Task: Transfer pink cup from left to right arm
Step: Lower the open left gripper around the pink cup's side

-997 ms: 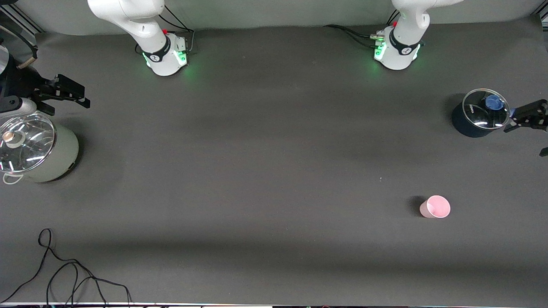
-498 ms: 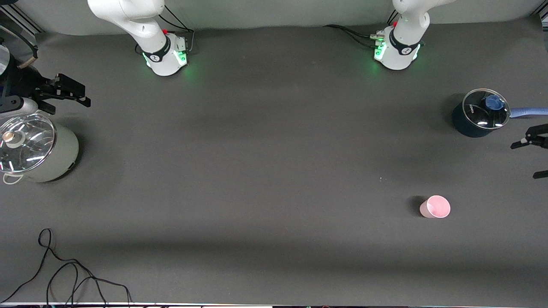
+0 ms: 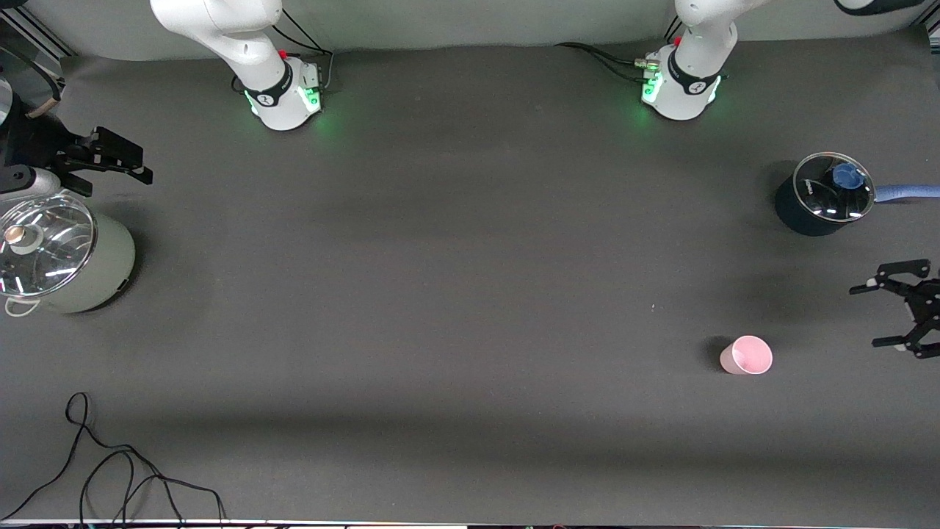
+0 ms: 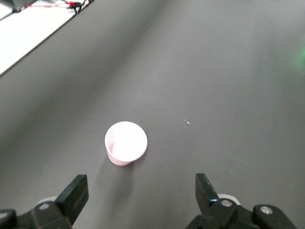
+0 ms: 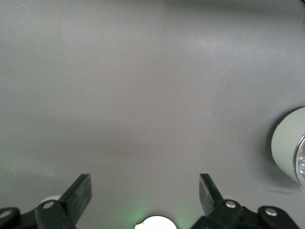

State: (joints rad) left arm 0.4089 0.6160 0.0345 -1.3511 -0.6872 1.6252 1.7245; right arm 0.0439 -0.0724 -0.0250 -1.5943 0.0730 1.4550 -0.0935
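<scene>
Pink cup (image 3: 746, 355) upright on table, left claw (image 3: 897, 313) beside it (spread open, empty)

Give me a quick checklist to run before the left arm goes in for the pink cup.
1. Pink cup upright, mouth up: ok.
2. Left gripper fingers open, nothing between them: ok.
3. Cup ahead of the left gripper in the left wrist view: ok, gripper apart from it.
4. Bare table around the cup; dark pot stands farther from the front camera: ok.
5. Right gripper open, waiting above the pale green pot: ok.
6. Fingers spread wider than the cup: cannot tell.
</scene>
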